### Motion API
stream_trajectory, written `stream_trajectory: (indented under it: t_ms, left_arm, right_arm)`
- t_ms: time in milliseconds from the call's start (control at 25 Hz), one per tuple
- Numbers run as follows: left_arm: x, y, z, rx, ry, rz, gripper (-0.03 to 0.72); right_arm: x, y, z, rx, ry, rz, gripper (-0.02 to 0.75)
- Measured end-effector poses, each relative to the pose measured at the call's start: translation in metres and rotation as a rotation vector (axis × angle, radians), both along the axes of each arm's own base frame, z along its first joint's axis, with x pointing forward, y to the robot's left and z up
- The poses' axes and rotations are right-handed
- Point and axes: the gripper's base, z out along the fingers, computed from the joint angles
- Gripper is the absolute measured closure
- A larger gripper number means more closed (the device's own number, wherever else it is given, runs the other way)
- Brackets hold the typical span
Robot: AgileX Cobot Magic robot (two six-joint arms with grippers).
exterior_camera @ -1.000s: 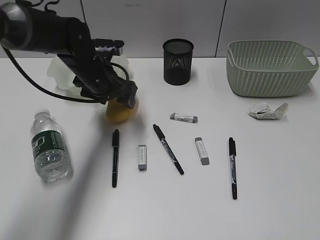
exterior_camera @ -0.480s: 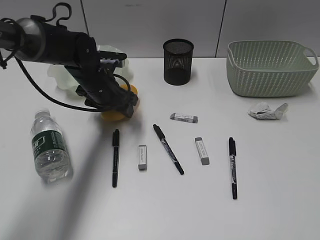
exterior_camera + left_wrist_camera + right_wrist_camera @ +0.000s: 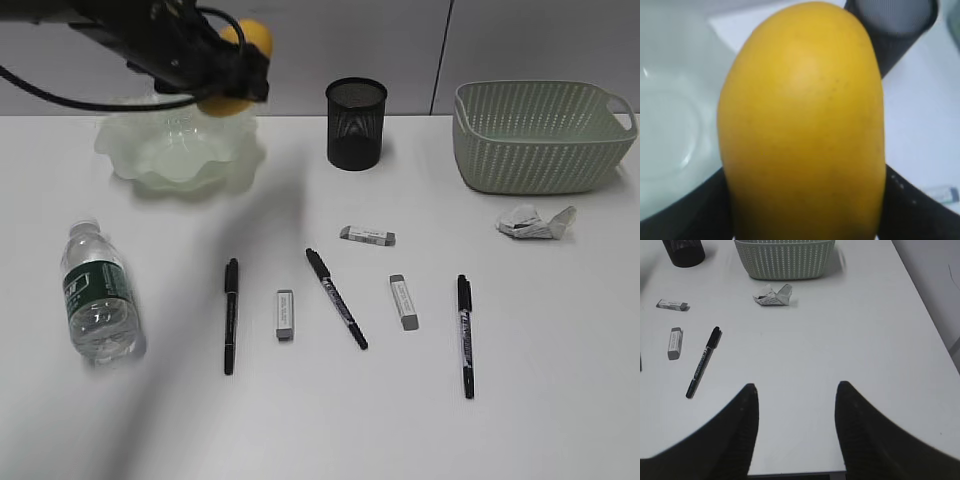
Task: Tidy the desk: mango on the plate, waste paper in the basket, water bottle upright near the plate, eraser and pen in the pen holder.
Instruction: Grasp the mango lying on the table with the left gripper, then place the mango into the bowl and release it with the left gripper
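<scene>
Left pincer point(image 3: 232, 82): we hold it clamped on the mango point(image 3: 240, 66), lifted clear of the surface point(image 3: 520, 400).
Mango, wrist view: it fills the frame point(image 3: 802, 125), long axis running up the picture, dark jaws at its lower flanks.
Key relation: the plate point(image 3: 180, 150) lies below the fruit and a little to its left; in the wrist view its pale green hollow point(image 3: 670, 130) sits left of the mango. We judge the next move to be a short shift left and a descent.
Right pincer point(image 3: 796, 405): we see it partly open and holding nothing, hovering over bare surface.
Nearer arm: the left for the plate and bottle; the right for the waste paper point(image 3: 536, 222) beside the basket point(image 3: 540, 140).
Water bottle point(image 3: 100, 295): one, lying on its side, well apart from the plate.
Pens: we count three point(image 3: 230, 315), point(image 3: 336, 298), point(image 3: 465, 335).
Erasers: three point(image 3: 285, 314), point(image 3: 367, 235), point(image 3: 404, 301).
Pen holder point(image 3: 355, 122): one; nothing of its contents shows.
</scene>
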Motion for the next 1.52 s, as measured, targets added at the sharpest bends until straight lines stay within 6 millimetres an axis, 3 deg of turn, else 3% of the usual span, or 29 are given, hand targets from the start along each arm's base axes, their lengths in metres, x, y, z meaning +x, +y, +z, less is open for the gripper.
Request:
stream_trajectory:
  t_ms: [120,200,320,480,640,1000,1120,1280,1400,1520]
  left_arm:
    - [0.015,0.026,0.008,-0.024,-0.065,0.070,0.143]
    - [0.032,0.055,-0.009,-0.008,-0.052,0.141,0.143]
    - [0.046,0.080,-0.044,0.023,0.000,0.196,0.143]
    - [0.051,0.079,-0.068,0.036,0.018,0.196,0.143]
    - [0.052,0.077,-0.068,0.040,0.002,0.190,0.141]
    - [0.050,0.078,-0.069,0.064,0.020,0.178,0.050]
    - [0.048,0.079,-0.060,0.065,0.013,0.175,0.048]
    - [0.031,0.084,-0.011,0.082,-0.033,0.158,0.059]
    - [-0.009,0.094,0.035,0.105,-0.079,0.146,0.101]
    - [-0.070,0.109,0.054,0.121,-0.056,0.142,0.123]
  right_arm:
    - [0.000,0.000,0.000,0.000,0.000,0.000,0.336]
    - [0.000,0.000,0.000,0.000,0.000,0.000,0.336]
    - [0.000,0.000,0.000,0.001,0.000,0.001,0.336]
    - [0.000,0.000,0.000,0.007,0.000,-0.001,0.336]
    - [0.000,0.000,0.000,0.007,0.000,-0.001,0.336]
    - [0.000,0.000,0.000,0.009,0.000,0.000,0.336]
    - [0.000,0.000,0.000,0.009,0.000,0.000,0.336]
    - [0.000,0.000,0.000,0.009,0.000,0.000,0.336]
    - [0.000,0.000,0.000,0.009,0.000,0.000,0.336]
    - [0.000,0.000,0.000,0.009,0.000,0.000,0.336]
